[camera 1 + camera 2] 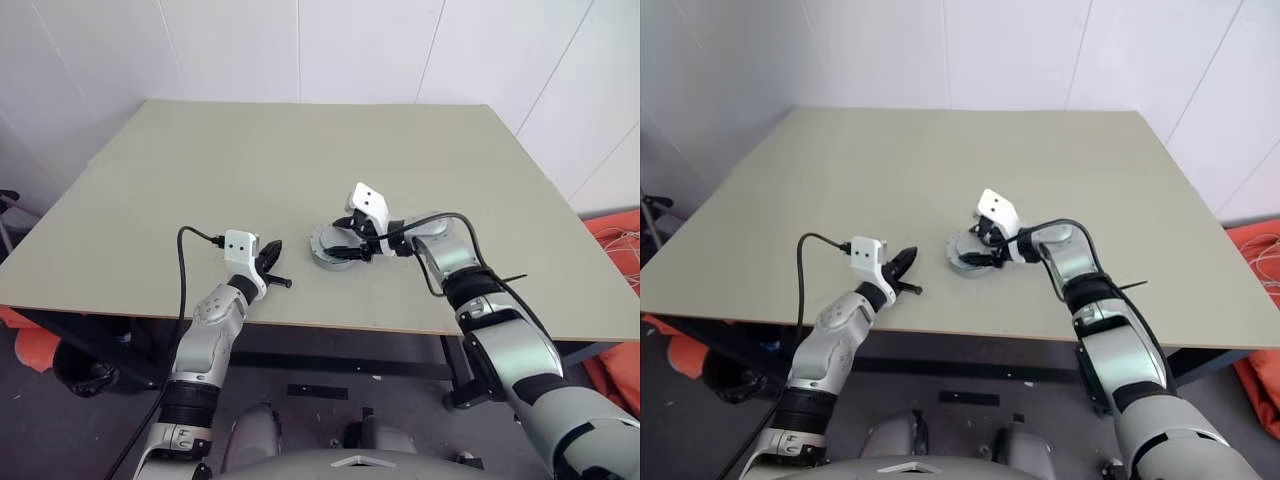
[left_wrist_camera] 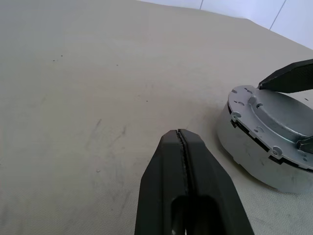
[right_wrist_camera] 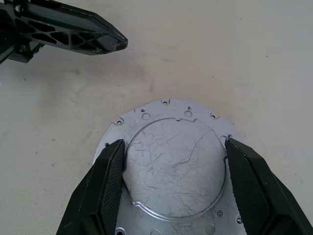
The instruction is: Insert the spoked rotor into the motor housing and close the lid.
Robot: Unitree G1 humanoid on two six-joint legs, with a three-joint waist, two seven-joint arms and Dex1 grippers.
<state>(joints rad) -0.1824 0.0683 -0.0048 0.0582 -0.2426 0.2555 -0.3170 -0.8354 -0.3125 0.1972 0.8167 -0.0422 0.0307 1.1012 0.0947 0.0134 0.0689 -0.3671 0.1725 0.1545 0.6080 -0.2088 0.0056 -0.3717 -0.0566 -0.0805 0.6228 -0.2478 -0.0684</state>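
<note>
The motor housing (image 2: 244,156) stands on the table, a short grey cup just past the front middle. On top of it lies the lid (image 3: 176,166), a silver-grey disc with a raised round centre; a dark gap shows under its near edge. My right gripper (image 3: 174,144) reaches over from the right, its two black fingers pressed against opposite sides of that raised centre. My left gripper (image 2: 182,134) is shut on nothing and hovers level, a little to the left of the housing. The spoked rotor is hidden.
The beige table (image 1: 300,160) stretches far behind the housing and to both sides. Its front edge (image 1: 300,322) runs close below both grippers. A black cable (image 1: 185,260) loops off my left wrist. Something orange (image 1: 615,250) lies on the floor at the right.
</note>
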